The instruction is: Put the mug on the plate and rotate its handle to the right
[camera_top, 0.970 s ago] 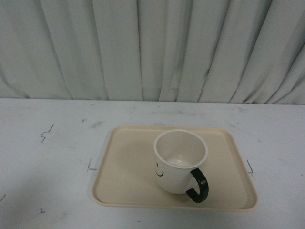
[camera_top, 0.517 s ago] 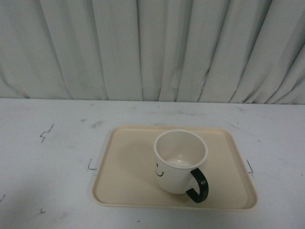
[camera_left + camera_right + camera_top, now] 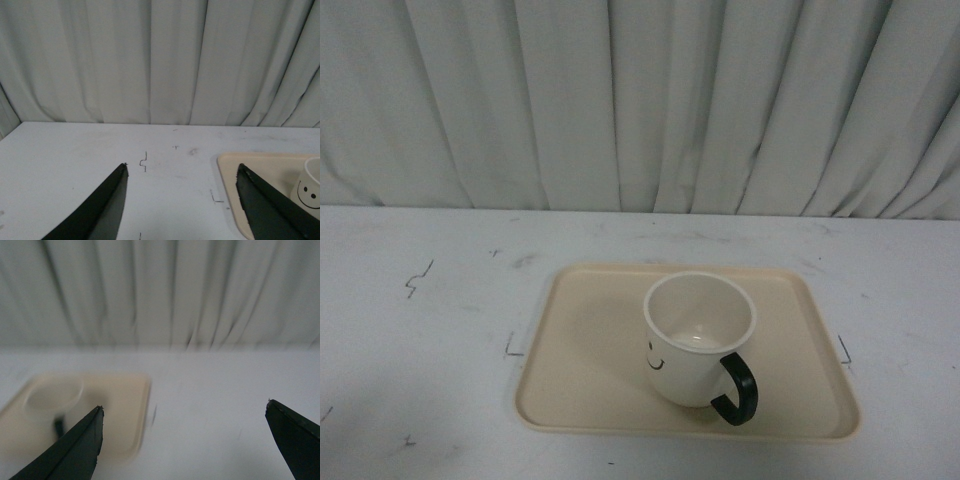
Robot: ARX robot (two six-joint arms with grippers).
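Note:
The cream-white mug (image 3: 692, 340) stands upright on the beige plate (image 3: 590, 350), right of the plate's middle. Its black handle (image 3: 737, 388) points toward the front right, and part of the drawn smiley shows on its left side. Neither arm appears in the front view. My left gripper (image 3: 182, 172) is open over bare table left of the plate (image 3: 250, 167), with the mug (image 3: 309, 187) at the picture's edge. My right gripper (image 3: 185, 410) is open, nothing between its fingers; the blurred plate (image 3: 125, 400) and mug (image 3: 52, 397) lie beside it.
The white table (image 3: 420, 330) bears small black marks (image 3: 417, 279) around the plate. A pleated grey curtain (image 3: 640, 100) closes off the back. The right wrist view is motion-blurred.

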